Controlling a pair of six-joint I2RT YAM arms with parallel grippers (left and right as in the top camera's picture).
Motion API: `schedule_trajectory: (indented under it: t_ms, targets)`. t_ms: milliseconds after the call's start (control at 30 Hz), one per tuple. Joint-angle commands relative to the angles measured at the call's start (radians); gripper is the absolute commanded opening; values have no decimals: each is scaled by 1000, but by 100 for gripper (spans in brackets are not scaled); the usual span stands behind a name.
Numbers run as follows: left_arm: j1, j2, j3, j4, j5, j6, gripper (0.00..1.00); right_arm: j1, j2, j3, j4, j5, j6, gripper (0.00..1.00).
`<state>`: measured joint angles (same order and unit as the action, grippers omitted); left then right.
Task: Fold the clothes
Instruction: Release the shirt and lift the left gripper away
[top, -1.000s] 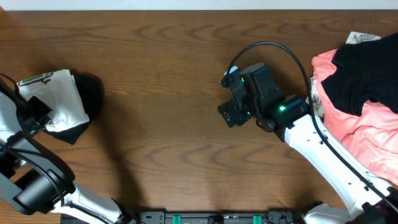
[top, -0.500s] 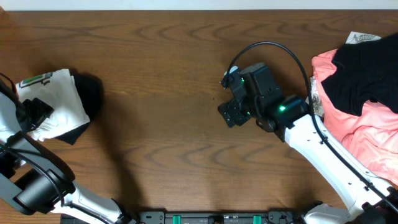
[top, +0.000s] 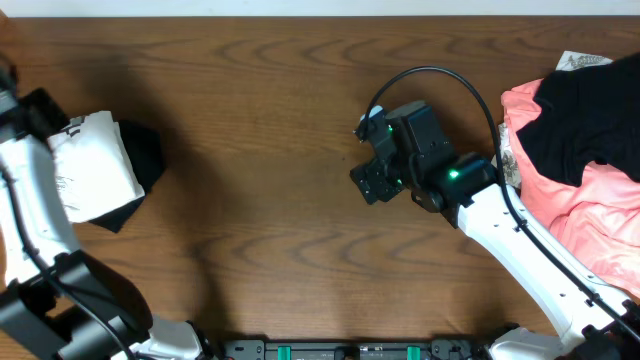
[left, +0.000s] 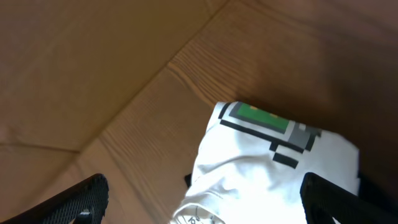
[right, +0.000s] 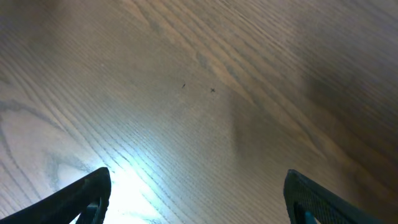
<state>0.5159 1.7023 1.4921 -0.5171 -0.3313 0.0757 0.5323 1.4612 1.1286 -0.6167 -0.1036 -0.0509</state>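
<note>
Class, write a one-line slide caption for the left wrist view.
Open left gripper hovers over the folded white T-shirt, green logo facing up, on the wooden table.

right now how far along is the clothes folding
Done: the white T-shirt lies folded on a black garment at the left edge of the table. In hand: nothing; the left hand hangs open above that shirt, and the right hand is open over bare wood. Left: the coral-pink garment and the black piece on it, heaped unfolded at the right edge.
</note>
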Motion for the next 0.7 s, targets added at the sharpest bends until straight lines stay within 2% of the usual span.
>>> schedule_trajectory:
  t_ms: [0, 267, 667]
  targets:
    - [-43, 64, 2, 16, -199, 137, 98, -4, -2, 2, -6, -3, 38, 86]
    - [-58, 215, 2, 29, -295, 187, 98, -4, -2, 2, -13, -5, 39, 86]
    - [-60, 404, 2, 2, -285, 174, 98, -4, -2, 2, -14, -5, 38, 87]
